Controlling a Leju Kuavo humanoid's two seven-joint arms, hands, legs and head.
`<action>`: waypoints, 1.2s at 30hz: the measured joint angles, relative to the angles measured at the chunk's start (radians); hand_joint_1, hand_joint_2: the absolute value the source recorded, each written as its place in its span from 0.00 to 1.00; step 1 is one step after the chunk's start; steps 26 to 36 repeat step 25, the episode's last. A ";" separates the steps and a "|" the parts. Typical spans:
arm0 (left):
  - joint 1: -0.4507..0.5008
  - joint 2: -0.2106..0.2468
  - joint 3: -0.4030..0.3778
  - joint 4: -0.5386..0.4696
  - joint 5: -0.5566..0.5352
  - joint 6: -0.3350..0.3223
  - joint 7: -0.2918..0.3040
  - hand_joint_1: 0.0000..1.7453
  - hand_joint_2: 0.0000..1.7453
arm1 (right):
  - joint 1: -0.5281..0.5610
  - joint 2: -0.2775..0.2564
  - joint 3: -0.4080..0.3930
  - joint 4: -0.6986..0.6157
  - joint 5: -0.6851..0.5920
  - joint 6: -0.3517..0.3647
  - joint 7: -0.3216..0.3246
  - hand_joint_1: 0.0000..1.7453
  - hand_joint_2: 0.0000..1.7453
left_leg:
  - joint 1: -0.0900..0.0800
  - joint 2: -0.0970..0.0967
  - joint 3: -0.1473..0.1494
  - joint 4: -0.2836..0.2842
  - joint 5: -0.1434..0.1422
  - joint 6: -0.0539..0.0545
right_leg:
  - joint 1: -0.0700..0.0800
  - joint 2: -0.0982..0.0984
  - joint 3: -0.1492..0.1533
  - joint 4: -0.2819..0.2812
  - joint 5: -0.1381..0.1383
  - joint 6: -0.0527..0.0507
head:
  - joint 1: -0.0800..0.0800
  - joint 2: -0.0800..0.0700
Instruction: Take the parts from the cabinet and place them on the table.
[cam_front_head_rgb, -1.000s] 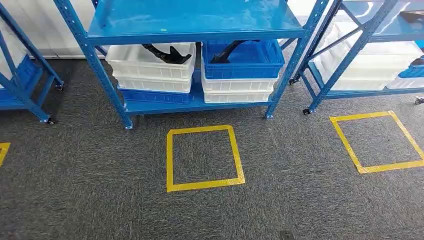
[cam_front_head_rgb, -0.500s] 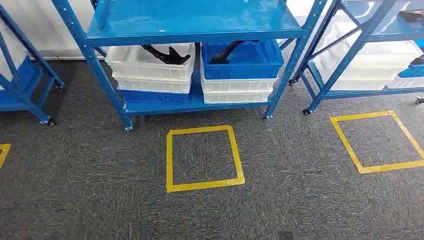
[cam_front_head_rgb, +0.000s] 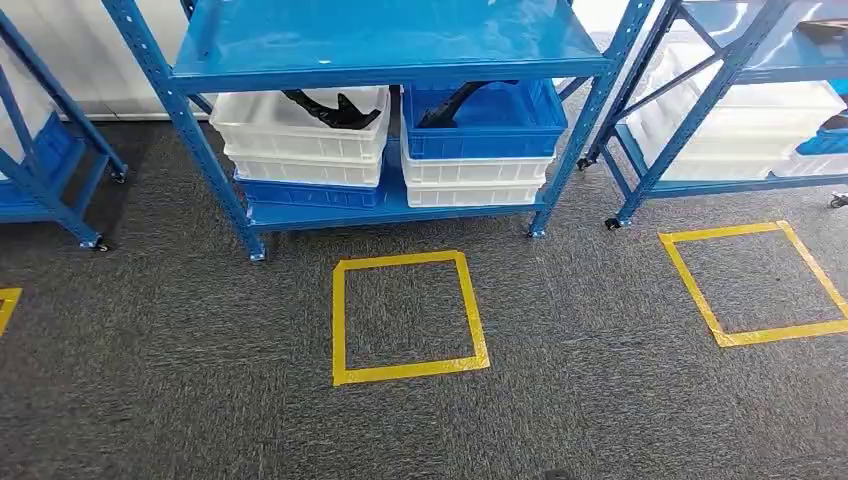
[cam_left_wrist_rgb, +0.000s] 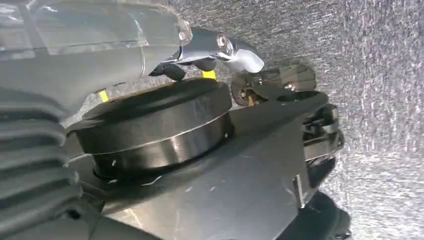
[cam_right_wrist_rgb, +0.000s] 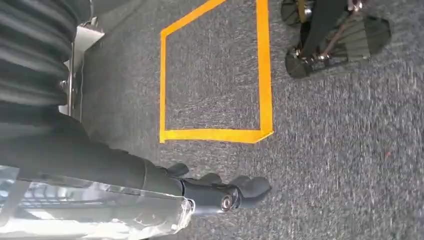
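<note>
Barely any shift since earlier, cam only. Parts (cam_front_head_rgb: 335, 108) lie in rack (cam_front_head_rgb: 390, 45) bins. Right hand (cam_right_wrist_rgb: 220, 192) hangs, fingers curled, empty; left hand (cam_left_wrist_rgb: 210, 52) state unclear. Square up w/ rack before reaching.

Glossy painted blue metal shelving rack (cam_front_head_rgb: 390, 40); smooth white plastic crate (cam_front_head_rgb: 300, 125) and blue plastic crate (cam_front_head_rgb: 485, 120); rough grey carpet (cam_front_head_rgb: 600, 400); matt yellow floor tape (cam_front_head_rgb: 410, 370)

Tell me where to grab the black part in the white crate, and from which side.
Probably the raised end of the black part above the white crate rim, reaching in from the front under the upper shelf, which blocks a descent from above.
</note>
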 joint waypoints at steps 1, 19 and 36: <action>0.004 0.000 0.013 0.000 -0.024 -0.001 0.001 0.00 1.00 | 0.003 0.001 -0.003 0.000 0.018 0.006 -0.004 0.00 1.00 | 0.000 0.000 0.000 0.000 0.000 0.000 | 0.000 0.000 0.000 0.000 0.000 0.000 | 0.000 0.000; 0.060 0.011 0.276 -0.044 -0.553 -0.052 0.074 0.00 1.00 | 0.059 0.022 -0.125 -0.035 0.442 0.251 -0.108 0.00 1.00 | 0.000 0.001 0.002 -0.001 0.000 0.000 | 0.000 0.000 0.003 0.000 0.000 0.000 | 0.001 0.000; 0.052 0.008 0.280 -0.050 -0.594 -0.051 0.079 0.00 1.00 | 0.048 0.024 -0.125 -0.035 0.323 0.219 -0.097 0.00 1.00 | 0.000 0.002 0.004 -0.001 0.000 0.000 | 0.000 0.001 0.003 0.000 0.000 0.000 | 0.002 0.000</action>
